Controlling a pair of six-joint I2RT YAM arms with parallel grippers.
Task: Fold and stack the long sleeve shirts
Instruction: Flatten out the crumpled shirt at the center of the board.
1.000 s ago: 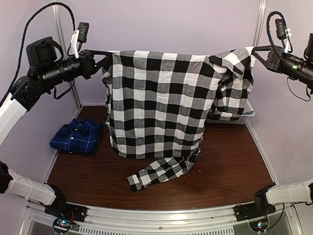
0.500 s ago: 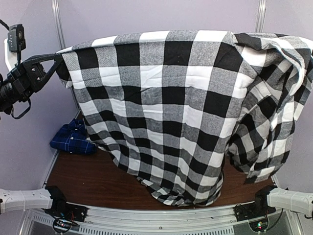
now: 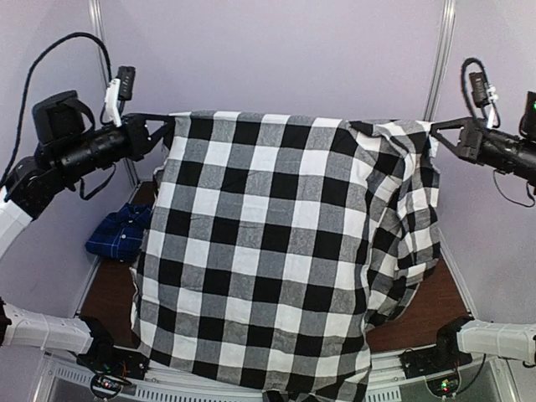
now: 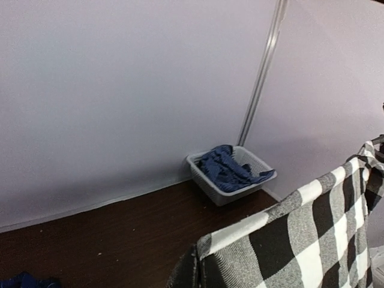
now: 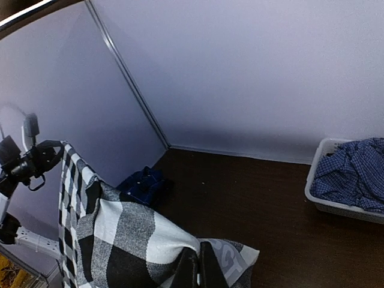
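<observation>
The black-and-white checked long sleeve shirt (image 3: 268,251) hangs spread wide in the air between both arms, its lower edge reaching past the table's near rail. My left gripper (image 3: 163,127) is shut on its top left corner (image 4: 207,246). My right gripper (image 3: 435,136) is shut on the top right corner, where pale lettering (image 5: 231,255) shows on the cloth. One sleeve dangles bunched on the right side. The dark blue plaid shirt (image 3: 117,236) lies folded on the table at the left, also seen in the right wrist view (image 5: 143,185).
A grey basket (image 4: 223,191) holding crumpled blue cloth stands in the back right corner by the wall, and its rim (image 5: 336,205) shows in the right wrist view. The brown table (image 3: 423,311) is walled at back and sides. The hanging shirt hides most of the tabletop.
The shirt, swung up close to the camera half a second ago, has dropped back. Both arms came inward and lower; the sleeve that lay on the table a second ago now hangs free.
</observation>
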